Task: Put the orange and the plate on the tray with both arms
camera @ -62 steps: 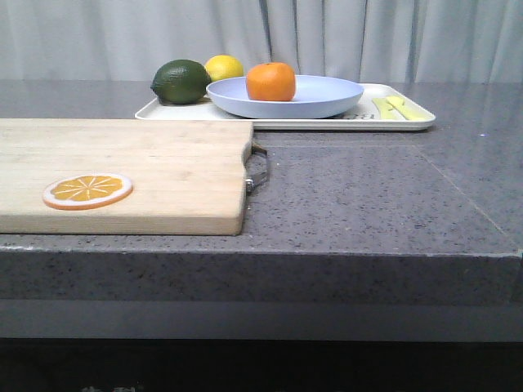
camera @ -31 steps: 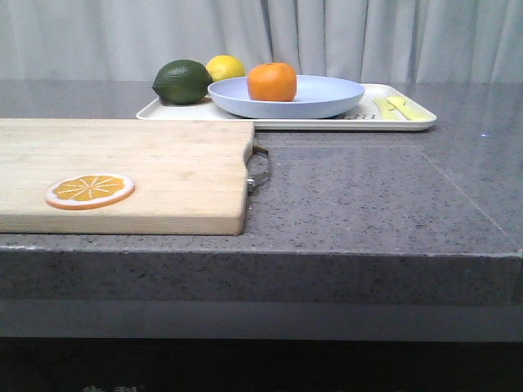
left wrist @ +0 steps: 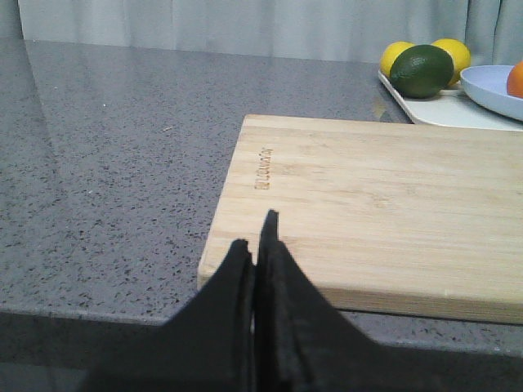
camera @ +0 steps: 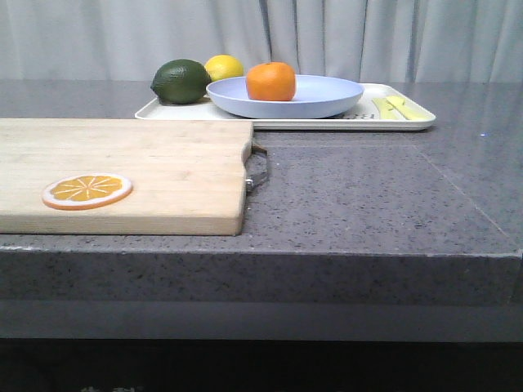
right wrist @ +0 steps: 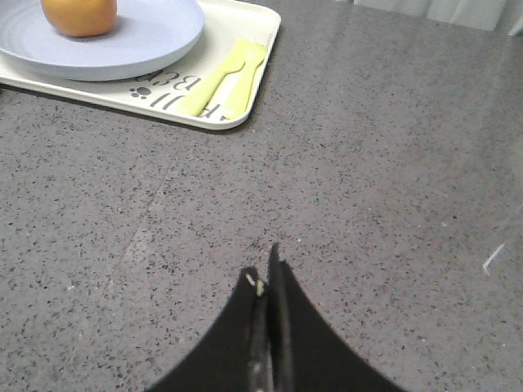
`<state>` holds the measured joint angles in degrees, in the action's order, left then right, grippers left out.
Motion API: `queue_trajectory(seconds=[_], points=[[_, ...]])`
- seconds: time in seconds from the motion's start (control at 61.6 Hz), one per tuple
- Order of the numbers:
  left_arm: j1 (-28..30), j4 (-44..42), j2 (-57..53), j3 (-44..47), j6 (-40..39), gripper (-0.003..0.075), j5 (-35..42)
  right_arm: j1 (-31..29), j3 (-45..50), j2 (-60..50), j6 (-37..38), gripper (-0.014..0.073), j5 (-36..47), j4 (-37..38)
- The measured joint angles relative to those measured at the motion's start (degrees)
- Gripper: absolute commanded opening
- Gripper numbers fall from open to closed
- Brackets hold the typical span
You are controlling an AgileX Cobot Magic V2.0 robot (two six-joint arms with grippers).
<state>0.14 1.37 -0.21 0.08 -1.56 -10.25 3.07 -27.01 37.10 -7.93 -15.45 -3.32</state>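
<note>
A: Since neither arm shows in the front view, go by the wrist cams. Left gripper [left wrist: 255, 245]?
B: Fingers pressed together, nothing between them, at the near edge of the board [left wrist: 384, 204]. Right gripper [right wrist: 265, 278] is the same, pinched closed and empty, over bare counter [right wrist: 392, 163].
A: Nearest thing on the counter?
B: The board [camera: 131, 167], front left, with an orange slice [camera: 87, 190] lying flat near its front edge. Metal handle [camera: 259, 167] on its right end.
A: And behind that?
B: The tray [camera: 409, 122], right behind the board's far edge. The plate [camera: 327, 98] sits on it, about the middle.
A: The orange?
B: The orange [camera: 270, 81] is on the plate, left of its centre.
A: Anything else on the tray?
B: An avocado [camera: 180, 81] at the left end, close to the plate's rim, with a lemon [camera: 223, 66] behind it. Yellow cutlery [right wrist: 222, 77] lies at the right end, beside the plate. Curtain [camera: 327, 37] at the back.
</note>
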Motion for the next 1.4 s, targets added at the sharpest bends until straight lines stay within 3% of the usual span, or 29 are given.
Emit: queue_trajectory(seconds=[0.925, 1.12, 1.396], points=[[0.00, 0.00, 0.00, 0.00, 0.00, -0.0017, 0.00, 0.00, 1.25, -0.14, 0.00, -0.0112, 0.99, 0.00], [0.00, 0.00, 0.00, 0.00, 0.00, -0.0017, 0.00, 0.00, 7.19, -5.22, 0.73, -0.0112, 3.26, 0.00], [0.00, 0.00, 0.00, 0.00, 0.00, -0.0017, 0.00, 0.00, 22.66, -21.65, 4.16, -0.0112, 8.48, -0.23]])
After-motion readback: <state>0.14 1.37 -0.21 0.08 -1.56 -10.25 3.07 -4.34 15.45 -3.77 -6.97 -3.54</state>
